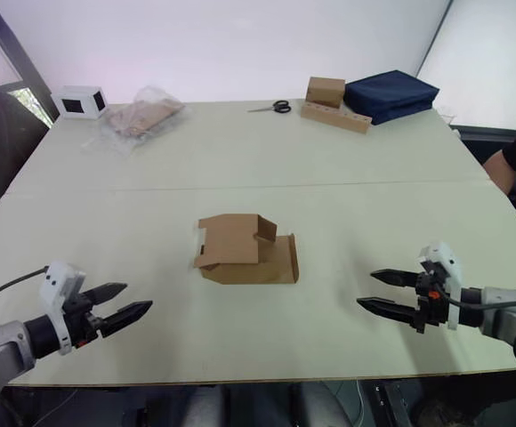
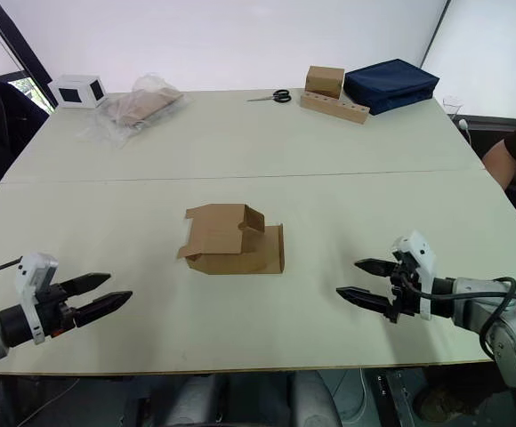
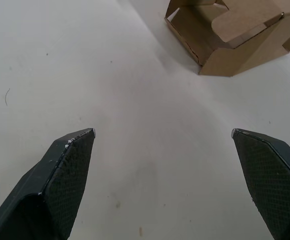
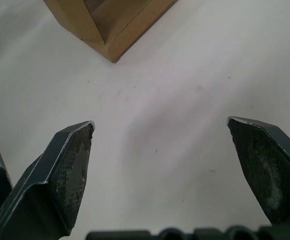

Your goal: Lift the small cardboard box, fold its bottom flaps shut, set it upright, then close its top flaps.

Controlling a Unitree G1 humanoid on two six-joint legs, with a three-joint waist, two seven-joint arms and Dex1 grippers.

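Note:
The small cardboard box point(image 1: 245, 250) lies on its side in the middle of the table, plain brown, with notched flaps point(image 1: 206, 252) spread loose at its left end. It also shows in the left wrist view point(image 3: 230, 37) and a corner of it in the right wrist view point(image 4: 107, 22). My left gripper point(image 1: 132, 301) hovers open near the front left of the table, well apart from the box. Over on the front right, my right gripper point(image 1: 372, 290) stands open too, nothing between its fingers.
At the far edge sit a white box with a dark window point(image 1: 80, 101), a plastic bag of cardboard point(image 1: 142, 114), scissors point(image 1: 274, 107), a brown box on a long cardboard strip point(image 1: 333, 105) and a navy bag point(image 1: 390, 93). A person's arm point(image 1: 511, 165) shows at the right.

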